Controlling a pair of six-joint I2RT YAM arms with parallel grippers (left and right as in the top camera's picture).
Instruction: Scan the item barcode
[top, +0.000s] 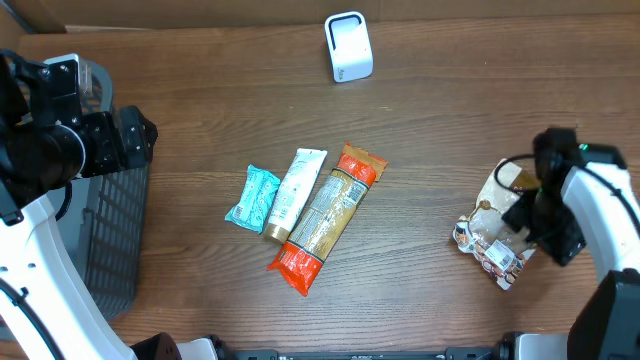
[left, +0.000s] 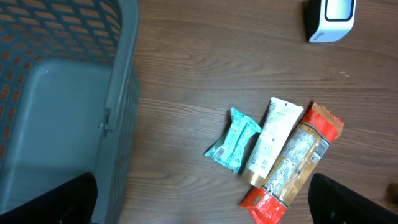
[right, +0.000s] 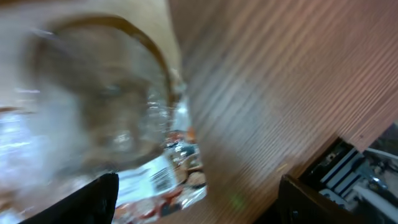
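Wood-grain table, overhead view, contents by clock position.

- Scanner: white, upright, at 12 o'clock near the far edge.
- Teal packet, tube, long packet: side by side at the centre, touching, each slanted toward 1 o'clock. The tube is white with a gold cap at its near end. The long packet is gold with orange ends.
- Basket: grey mesh, at 9 o'clock, partly under the left arm.
- Bag: clear, crinkled, printed label, lying on the wood at 4 o'clock, well apart from the scanner and partly under the right arm.
- Left gripper: above the basket's rim, fingers spread wide, holding nothing.
- Right gripper: low over the bag, fingers spread. The bag lies blurred against the left finger, with bare wood between it and the other finger; not pinched.
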